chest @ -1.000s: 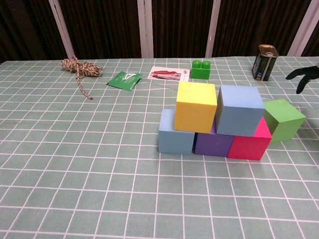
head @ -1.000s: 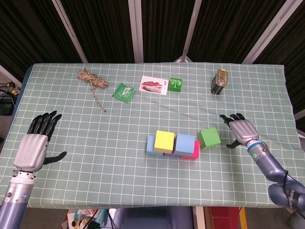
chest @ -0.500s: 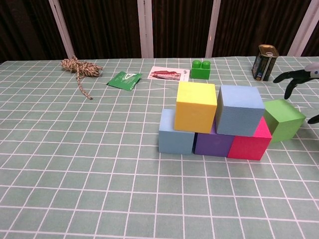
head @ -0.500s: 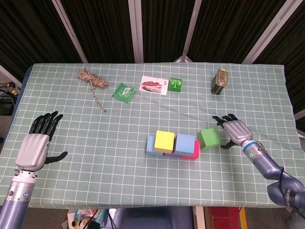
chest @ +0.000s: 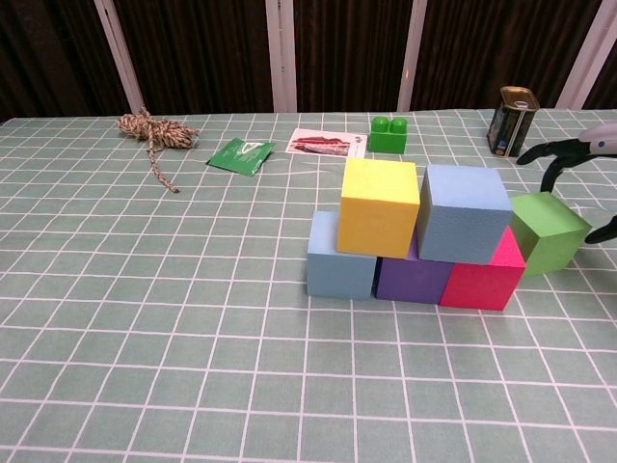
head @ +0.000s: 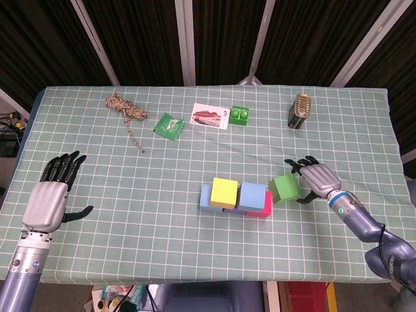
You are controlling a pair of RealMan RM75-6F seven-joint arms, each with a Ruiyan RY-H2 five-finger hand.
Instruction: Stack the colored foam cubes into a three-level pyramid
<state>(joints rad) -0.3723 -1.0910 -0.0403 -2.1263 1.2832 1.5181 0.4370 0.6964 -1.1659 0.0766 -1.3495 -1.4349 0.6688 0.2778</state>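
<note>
Views: left hand point(head: 44, 201) shows only in the head view.
Cubes: six; stack point(chest: 410, 236) of five mid-desk point(head: 162, 234), three below, two on top; green cube point(head: 285, 188) just right.
Right hand point(head: 315, 177): spread around green cube; contact unclear.
Left hand: spread, empty.

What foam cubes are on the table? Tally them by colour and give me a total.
Blue foam cubes: 2, a light blue one on the bottom row and a grey-blue one on the second level
Yellow foam cube: 1
Purple foam cube: 1
Pink foam cube: 1
Green foam cube: 1
Total: 6
</note>
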